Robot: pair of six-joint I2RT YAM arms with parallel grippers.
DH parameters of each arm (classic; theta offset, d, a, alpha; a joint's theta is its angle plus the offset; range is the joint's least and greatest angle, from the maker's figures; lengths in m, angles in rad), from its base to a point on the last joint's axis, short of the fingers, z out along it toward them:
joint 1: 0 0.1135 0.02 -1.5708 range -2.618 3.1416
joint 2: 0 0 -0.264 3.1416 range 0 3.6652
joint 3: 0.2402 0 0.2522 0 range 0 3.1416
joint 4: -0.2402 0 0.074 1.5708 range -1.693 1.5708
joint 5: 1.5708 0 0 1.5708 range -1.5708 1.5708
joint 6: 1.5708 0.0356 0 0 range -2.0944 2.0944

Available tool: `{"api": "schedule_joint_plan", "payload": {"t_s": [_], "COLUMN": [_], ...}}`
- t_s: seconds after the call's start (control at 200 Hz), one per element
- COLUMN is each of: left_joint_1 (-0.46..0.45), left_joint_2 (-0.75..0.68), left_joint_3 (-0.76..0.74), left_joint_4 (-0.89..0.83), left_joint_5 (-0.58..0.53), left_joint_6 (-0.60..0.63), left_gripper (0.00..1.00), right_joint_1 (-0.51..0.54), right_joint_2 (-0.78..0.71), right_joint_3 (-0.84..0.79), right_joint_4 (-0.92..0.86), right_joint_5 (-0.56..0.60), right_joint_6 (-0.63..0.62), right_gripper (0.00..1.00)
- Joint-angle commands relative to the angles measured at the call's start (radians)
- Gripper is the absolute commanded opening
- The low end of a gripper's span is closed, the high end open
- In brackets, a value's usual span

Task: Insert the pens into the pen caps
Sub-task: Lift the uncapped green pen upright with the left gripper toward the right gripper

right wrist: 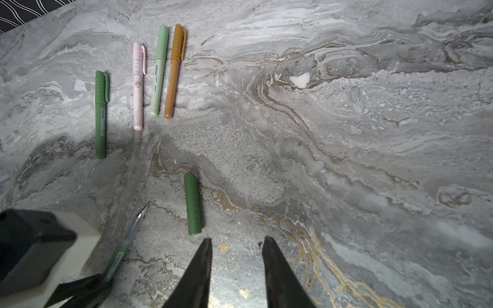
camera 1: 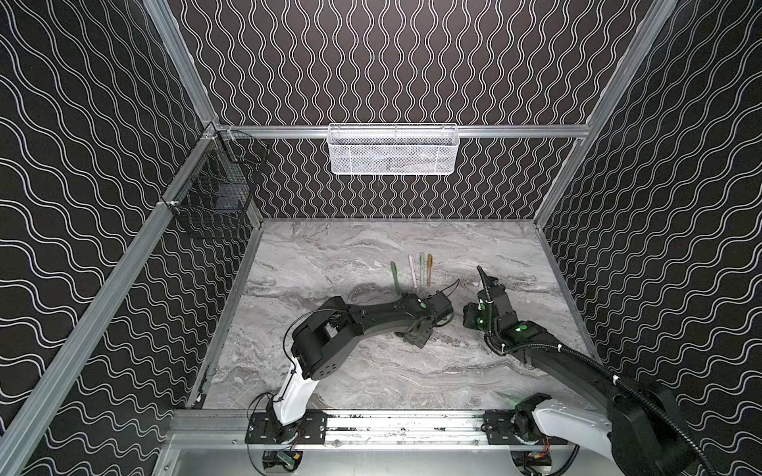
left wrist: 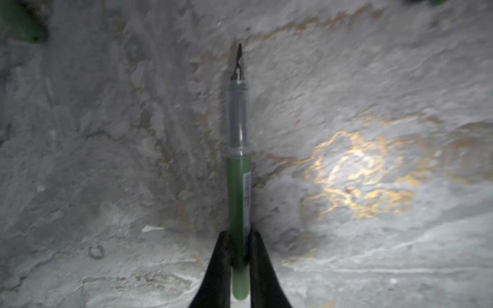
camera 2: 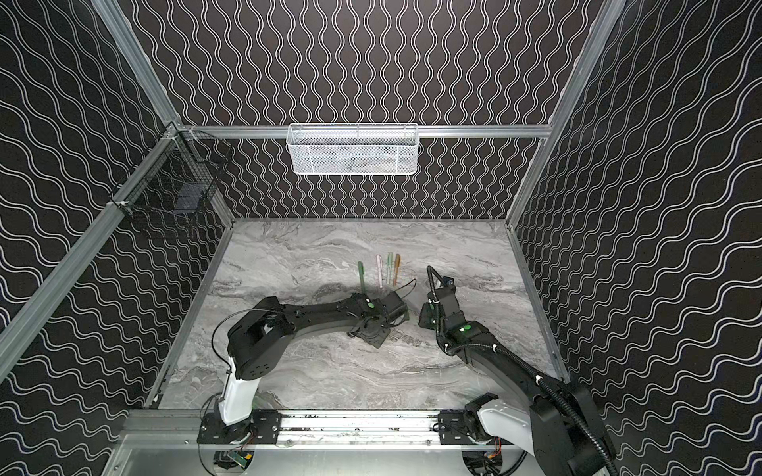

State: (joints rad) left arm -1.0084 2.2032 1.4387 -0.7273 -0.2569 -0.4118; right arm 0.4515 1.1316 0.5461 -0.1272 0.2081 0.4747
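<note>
Left wrist, dark green pen [left wrist: 238, 192], barcode label [left wrist: 247, 184], print unreadable

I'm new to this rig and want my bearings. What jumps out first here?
The left gripper is shut on an uncapped green pen near the centre. A loose green cap lies before the open right gripper; four capped pens lie in a row farther back.

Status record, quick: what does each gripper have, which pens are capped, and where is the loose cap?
left gripper: shut on uncapped dark green pen, tip bare
right gripper: open, empty, near loose cap
loose cap: dark green, lying on table, untouched
capped, on table: second dark green pen, pink pen, pale green pen, orange-brown pen
remaining: one pen to cap
</note>
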Motion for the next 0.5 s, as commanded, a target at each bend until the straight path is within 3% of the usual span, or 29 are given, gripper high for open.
{"api": "schedule_joint_plan", "payload": {"t_s": [0.0, 0.295, 0.496], "left_joint_1": [0.020, 0.037, 0.042], "left_joint_2": [-0.034, -0.215, -0.368], "left_joint_3": [-0.019, -0.136, -0.293], "left_joint_4": [0.022, 0.222, 0.473], "left_joint_5": [-0.010, 0.036, 0.154], "left_joint_6": [-0.003, -0.011, 0.020], "left_gripper": [0.06, 0.01, 0.00], "right_joint_1": [0.001, -0.002, -0.006], "right_joint_2": [-0.011, -0.047, -0.073], "right_joint_3": [-0.003, -0.007, -0.023], "right_joint_4": [0.027, 0.043, 0.141], "right_joint_5": [0.006, -0.118, -0.347], "right_joint_6": [0.011, 0.018, 0.075], "right_gripper": [0.35, 0.39, 0.51]}}
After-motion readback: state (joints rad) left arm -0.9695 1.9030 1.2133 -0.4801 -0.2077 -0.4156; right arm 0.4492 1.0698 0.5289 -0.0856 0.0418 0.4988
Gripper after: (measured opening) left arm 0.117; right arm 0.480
